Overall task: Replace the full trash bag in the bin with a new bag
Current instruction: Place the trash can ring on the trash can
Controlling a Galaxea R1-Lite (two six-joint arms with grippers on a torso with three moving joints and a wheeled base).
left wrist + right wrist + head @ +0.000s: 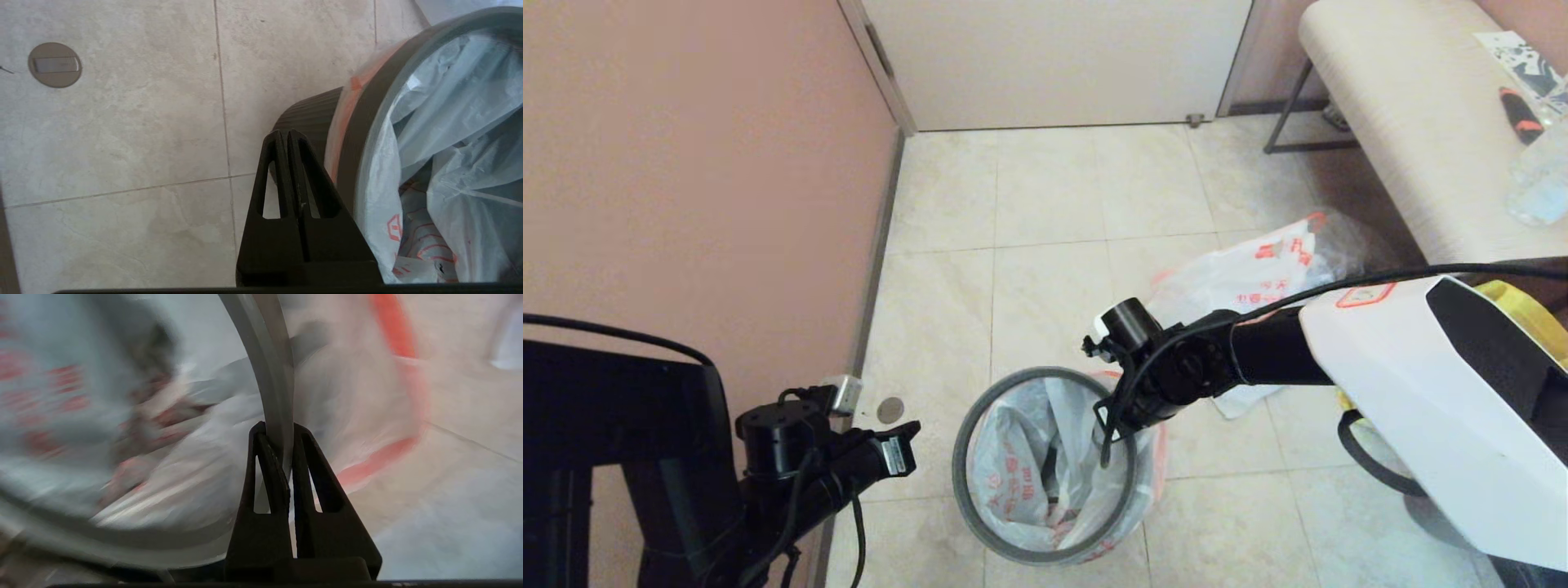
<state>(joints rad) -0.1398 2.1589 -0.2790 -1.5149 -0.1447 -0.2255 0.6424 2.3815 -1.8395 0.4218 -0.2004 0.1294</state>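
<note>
**On the tiled floor: right tool clamped on the bin's rim**

Beside the pink wall, the bin (1045,465) stands on the floor tiles with a thin white bag lining it, red print showing on the plastic inside. The bag's orange-red edge comes out from under the grey hoop on the side nearest the right arm. The right tool (280,437) reaches down at that side and its two fingers pinch the grey hoop between them, one inside the bin and one outside. The left tool (288,136) hangs just beside the bin's ribbed dark wall on the other side, fingers pressed together and holding nothing. Behind the right arm, a second white bag with red lettering (1250,278) lies crumpled on the floor, near the leg of the pale desk (1405,131).
</note>
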